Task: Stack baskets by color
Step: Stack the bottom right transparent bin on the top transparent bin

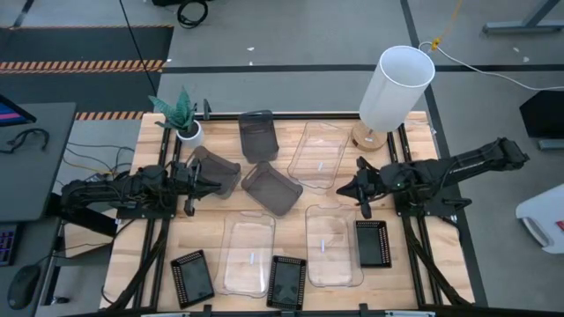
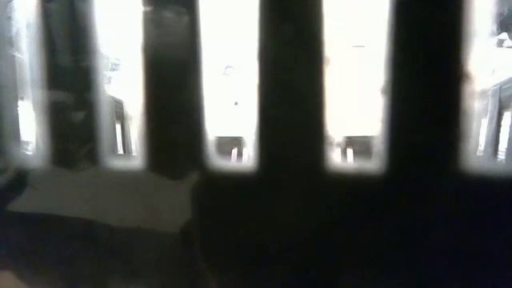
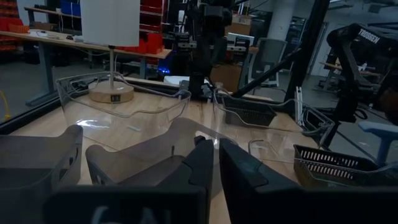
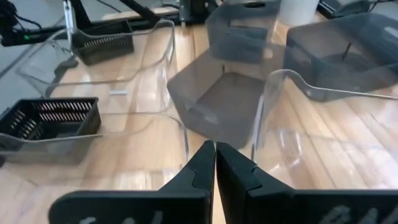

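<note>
Three smoky grey baskets lie near the table's middle: one at the back, one at the left and one in the centre. Clear baskets sit at the back right, the front and the front right. Small black perforated baskets lie along the front. My left gripper is shut over the left grey basket's edge, with nothing seen between its fingers. My right gripper is shut and empty beside a clear basket's rim.
A tall white cylinder on a wooden base stands at the back right. A small potted plant stands at the back left. Dark bars close to the lens block most of the low view.
</note>
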`<state>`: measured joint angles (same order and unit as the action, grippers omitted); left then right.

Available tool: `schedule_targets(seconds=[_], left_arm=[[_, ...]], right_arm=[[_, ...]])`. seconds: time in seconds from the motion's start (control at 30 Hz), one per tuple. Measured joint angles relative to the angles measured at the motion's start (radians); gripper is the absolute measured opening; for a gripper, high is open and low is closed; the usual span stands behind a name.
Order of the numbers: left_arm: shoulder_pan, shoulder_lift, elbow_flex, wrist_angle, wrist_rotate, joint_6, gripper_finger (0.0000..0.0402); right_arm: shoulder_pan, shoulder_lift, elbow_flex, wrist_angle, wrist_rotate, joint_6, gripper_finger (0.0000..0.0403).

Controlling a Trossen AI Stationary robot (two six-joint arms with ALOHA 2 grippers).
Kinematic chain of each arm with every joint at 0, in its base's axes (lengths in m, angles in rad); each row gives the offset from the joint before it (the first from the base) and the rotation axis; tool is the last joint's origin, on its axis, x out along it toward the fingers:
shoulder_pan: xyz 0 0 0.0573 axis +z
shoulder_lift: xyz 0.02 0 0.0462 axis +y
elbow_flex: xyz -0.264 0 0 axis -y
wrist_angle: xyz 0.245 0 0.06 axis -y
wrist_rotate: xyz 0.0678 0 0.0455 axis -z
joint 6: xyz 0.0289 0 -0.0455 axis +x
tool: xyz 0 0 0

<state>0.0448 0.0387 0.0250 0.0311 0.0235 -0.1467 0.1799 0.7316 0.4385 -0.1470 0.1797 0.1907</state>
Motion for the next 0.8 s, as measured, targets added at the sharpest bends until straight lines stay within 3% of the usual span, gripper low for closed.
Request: schedule_targets(seconds=[0.2, 0.57, 0.8], left_arm=[[0.000, 0.000, 0.000, 0.001, 0.000, 0.000, 0.0032], [0.000, 0.000, 0.000, 0.002, 0.000, 0.000, 0.0034], [0.000, 0.000, 0.000, 0.002, 0.000, 0.000, 0.0033]], right_arm=[[0.000, -0.003, 0.066, -0.001, 0.014, -0.044, 0.0030], [0.001, -0.064, 0.088, 0.278, 0.044, -0.191, 0.0047], [0.000, -0.024, 0.088, 0.188, 0.039, -0.123, 0.0043]])
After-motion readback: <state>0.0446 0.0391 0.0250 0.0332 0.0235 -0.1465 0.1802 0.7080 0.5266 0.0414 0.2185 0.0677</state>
